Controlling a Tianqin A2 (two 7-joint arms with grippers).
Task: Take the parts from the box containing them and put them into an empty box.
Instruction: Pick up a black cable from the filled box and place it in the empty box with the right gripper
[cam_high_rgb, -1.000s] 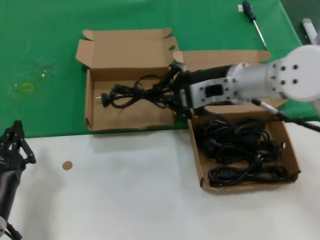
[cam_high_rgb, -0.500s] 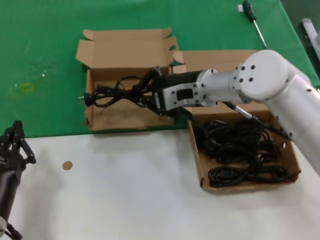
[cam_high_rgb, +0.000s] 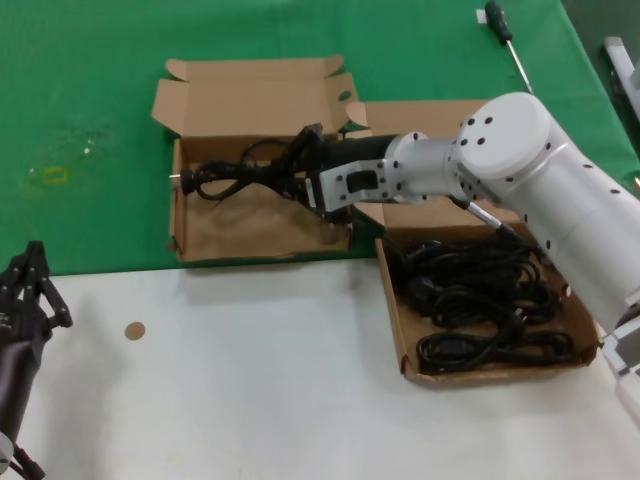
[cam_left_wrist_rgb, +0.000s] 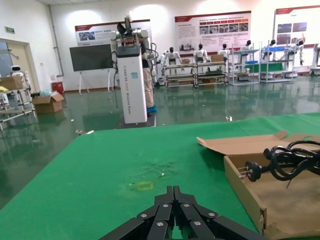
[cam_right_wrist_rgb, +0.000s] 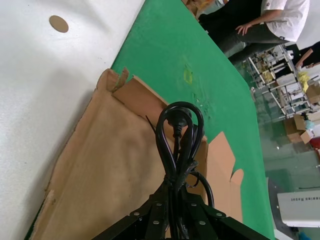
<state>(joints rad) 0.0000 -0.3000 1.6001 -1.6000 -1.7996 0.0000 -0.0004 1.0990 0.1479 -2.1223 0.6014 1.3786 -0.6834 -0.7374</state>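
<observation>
My right gripper (cam_high_rgb: 297, 177) is shut on a coiled black cable (cam_high_rgb: 228, 180) and holds it just above the floor of the smaller short-lidded cardboard box (cam_high_rgb: 250, 228) on the green mat. In the right wrist view the cable (cam_right_wrist_rgb: 178, 131) loops out from between the shut fingers over the box's brown floor (cam_right_wrist_rgb: 100, 165). The larger box (cam_high_rgb: 393, 300) to the right holds several more coiled black cables (cam_high_rgb: 480, 300). My left gripper (cam_high_rgb: 32, 290) is parked at the near left, shut and empty. It also shows in the left wrist view (cam_left_wrist_rgb: 174, 189), where the held cable (cam_left_wrist_rgb: 285, 162) hangs over the small box's wall (cam_left_wrist_rgb: 245, 187).
A black-handled screwdriver (cam_high_rgb: 508, 40) lies on the green mat at the far right. A small brown round disc (cam_high_rgb: 133, 330) lies on the white table at the near left. A faint yellow mark (cam_high_rgb: 52, 175) is on the mat left of the small box.
My right gripper has carried the cable leftward and a little farther back over the small box. The left arm has not moved.
</observation>
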